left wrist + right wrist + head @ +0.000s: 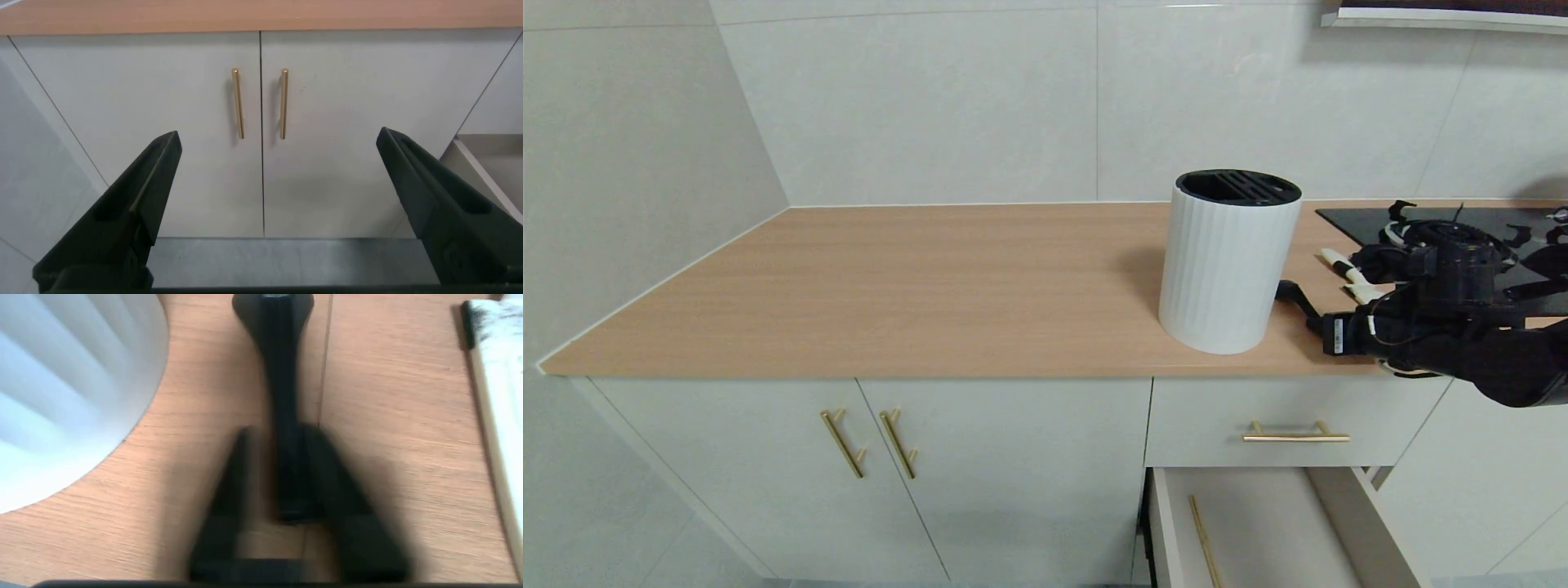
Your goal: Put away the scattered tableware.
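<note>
A white ribbed holder (1225, 269) with a black slotted top stands on the wooden counter (931, 286). Just to its right lies a black-handled utensil (1294, 298), its handle pointing toward the holder. My right gripper (1319, 322) is shut on that handle (278, 392), one finger on each side, close beside the holder's wall (65, 384). A white-handled utensil (1347, 273) lies on the counter behind the gripper, also seen as a white handle (494, 400) beside it. My left gripper (278, 163) hangs open below counter height, facing the cabinet doors.
A black cooktop (1421, 220) is set into the counter at the back right. Below the counter a drawer (1258, 523) stands pulled open under a closed one with a gold handle (1294, 435). Two cabinet doors (261, 122) with gold handles sit left of it.
</note>
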Available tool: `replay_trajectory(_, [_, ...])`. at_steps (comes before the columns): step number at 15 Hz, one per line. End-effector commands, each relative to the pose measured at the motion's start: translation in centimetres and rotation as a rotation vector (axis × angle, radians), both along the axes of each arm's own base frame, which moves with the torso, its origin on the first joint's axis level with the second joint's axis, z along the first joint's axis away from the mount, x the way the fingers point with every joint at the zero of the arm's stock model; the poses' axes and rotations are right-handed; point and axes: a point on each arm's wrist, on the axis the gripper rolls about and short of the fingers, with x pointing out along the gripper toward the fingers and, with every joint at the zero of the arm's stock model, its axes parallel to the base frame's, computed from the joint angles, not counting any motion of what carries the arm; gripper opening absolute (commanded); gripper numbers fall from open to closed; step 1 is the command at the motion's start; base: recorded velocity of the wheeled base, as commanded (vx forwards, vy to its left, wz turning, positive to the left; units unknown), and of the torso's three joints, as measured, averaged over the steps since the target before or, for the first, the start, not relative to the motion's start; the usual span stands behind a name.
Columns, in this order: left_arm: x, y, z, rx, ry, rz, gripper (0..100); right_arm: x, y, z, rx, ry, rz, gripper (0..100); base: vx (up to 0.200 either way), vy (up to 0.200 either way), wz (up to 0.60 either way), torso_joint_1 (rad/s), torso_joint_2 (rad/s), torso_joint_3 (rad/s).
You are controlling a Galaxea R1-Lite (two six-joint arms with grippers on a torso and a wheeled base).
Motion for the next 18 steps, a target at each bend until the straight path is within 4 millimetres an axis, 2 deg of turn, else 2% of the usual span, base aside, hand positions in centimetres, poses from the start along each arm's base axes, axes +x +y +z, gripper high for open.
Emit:
replay_trajectory(1, [0.0, 0.0, 0.0, 0.0, 0.0, 0.0, 100, 0.1, 0.1, -0.3, -0.001, 0.013, 0.003, 0, 0.0, 0.0, 0.0, 0.0, 0.0, 0.0])
replay_trajectory(5, [0.0, 0.0, 0.0, 0.0, 0.0, 0.0, 100, -0.3, 0.7, 0.4, 0.001, -0.005, 0.009, 0, 0.0, 0.0, 0.0, 0.0, 0.0, 0.0])
replay_trajectory(8, [0.0, 0.0, 0.0, 0.0, 0.0, 0.0, 100, -1.8, 1.6, 2.7, 0.003, -0.047, -0.01, 0, 0.0, 0.0, 0.0, 0.0, 0.0, 0.0])
replay_trajectory(10, [0.0, 0.0, 0.0, 0.0, 0.0, 0.0, 100, -3.5, 2.2, 4.3, -0.003, -0.036, -0.061, 0, 0.0, 0.0, 0.0, 0.0, 0.0, 0.0])
replay_trajectory(11, [0.0, 0.0, 0.0, 0.0, 0.0, 0.0, 100, -5.7, 2.6, 5.7, 0.0, 0.001, -0.093, 0, 0.0, 0.0, 0.0, 0.0, 0.0, 0.0])
replay_trajectory(14, [0.0, 0.0, 0.0, 0.0, 0.0, 0.0, 100, -10.2, 2.7, 8.0, 0.049, 0.101, -0.107, 0, 0.0, 0.0, 0.0, 0.0, 0.0, 0.0])
replay_trajectory(16, [0.0, 0.0, 0.0, 0.0, 0.0, 0.0, 100, -12.4, 2.3, 8.6, 0.082, 0.147, -0.121, 0, 0.0, 0.0, 0.0, 0.0, 0.0, 0.0])
replay_trajectory(18, [0.0, 0.0, 0.0, 0.0, -0.001, 0.0, 100, -14.2, 2.0, 7.7, 0.104, 0.179, -0.134, 0, 0.0, 0.0, 0.0, 0.0, 0.0, 0.0])
